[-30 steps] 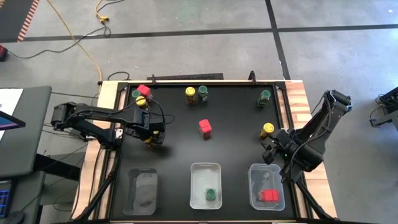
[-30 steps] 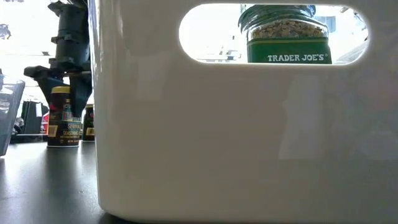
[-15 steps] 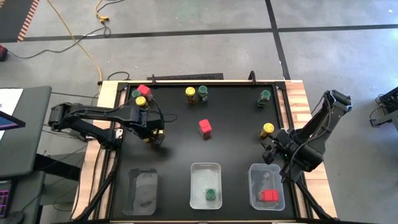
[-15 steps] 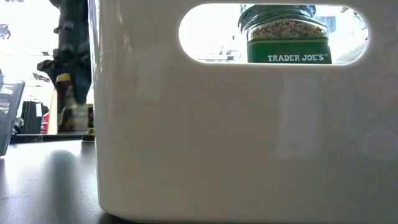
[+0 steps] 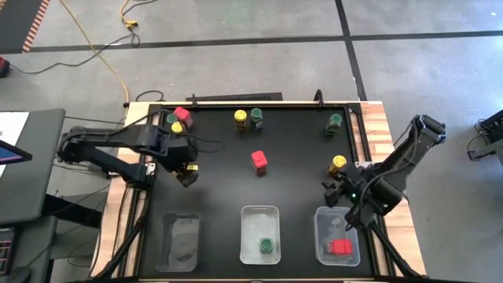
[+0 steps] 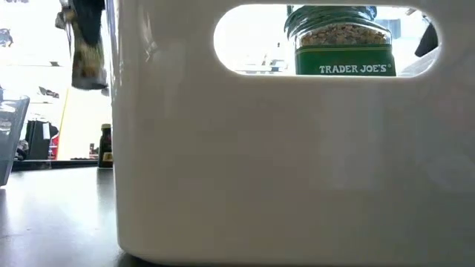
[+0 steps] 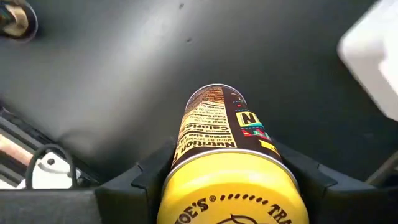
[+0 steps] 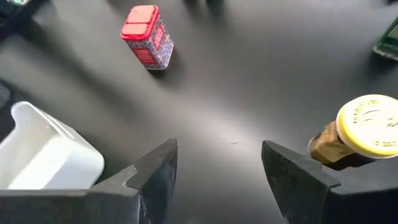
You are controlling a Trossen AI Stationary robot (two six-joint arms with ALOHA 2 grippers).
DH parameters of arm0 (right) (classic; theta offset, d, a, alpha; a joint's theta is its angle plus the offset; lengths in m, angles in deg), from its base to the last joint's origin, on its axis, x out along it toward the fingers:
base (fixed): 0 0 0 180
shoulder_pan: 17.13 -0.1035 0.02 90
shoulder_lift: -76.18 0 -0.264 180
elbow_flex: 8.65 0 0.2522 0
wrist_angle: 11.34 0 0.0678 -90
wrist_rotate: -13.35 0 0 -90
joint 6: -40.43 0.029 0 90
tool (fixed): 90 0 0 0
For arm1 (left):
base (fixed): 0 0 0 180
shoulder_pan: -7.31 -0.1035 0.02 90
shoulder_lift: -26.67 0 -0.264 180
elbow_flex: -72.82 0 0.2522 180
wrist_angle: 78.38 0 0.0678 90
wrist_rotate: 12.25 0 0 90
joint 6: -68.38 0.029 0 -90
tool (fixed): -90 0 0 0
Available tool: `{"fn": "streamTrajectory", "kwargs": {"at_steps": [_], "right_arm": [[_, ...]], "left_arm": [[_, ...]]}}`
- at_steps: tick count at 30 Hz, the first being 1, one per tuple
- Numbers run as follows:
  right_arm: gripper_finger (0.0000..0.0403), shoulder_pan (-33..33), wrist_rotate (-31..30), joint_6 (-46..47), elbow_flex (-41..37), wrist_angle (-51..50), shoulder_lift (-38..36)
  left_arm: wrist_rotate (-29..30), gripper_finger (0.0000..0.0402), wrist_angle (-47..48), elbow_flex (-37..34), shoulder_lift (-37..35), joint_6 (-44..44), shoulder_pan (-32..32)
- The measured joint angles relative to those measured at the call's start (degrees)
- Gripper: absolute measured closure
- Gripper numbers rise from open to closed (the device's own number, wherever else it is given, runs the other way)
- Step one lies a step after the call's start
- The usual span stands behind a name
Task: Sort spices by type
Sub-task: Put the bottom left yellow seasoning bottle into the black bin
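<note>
One yellow-lid jar (image 7: 231,155) now off table, clamped in left gripper (image 7: 227,171); right gripper (image 8: 219,165) open, empty.

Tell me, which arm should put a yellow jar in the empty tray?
Left. The left gripper is shut on a yellow jar, lifted off the table, with the empty tray just in front of it. The right gripper is open, holding nothing, over by the red jars' tray.
</note>
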Motion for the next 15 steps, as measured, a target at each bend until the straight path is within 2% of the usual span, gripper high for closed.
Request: {"fn": "streamTrajectory", "kwargs": {"at_steps": [5, 12, 15], "right_arm": [[0.0143, 2.05, -0.26, -2.22, 0.00, 2.90, -0.01], [0.0143, 4.54, -0.31, -3.16, 0.00, 7.68, 0.01], [0.0143, 5.22, -0.34, -4.22, 0.00, 9.22, 0.01]], "left_arm": [[3.81, 0.0194, 3.92, 4.12, 0.04, -9.13, 12.31], [4.63, 0.0194, 3.62, 3.71, 2.34, -25.10, 31.62], [4.62, 0.0194, 1.61, 3.71, 4.89, -28.37, 38.05]]}}
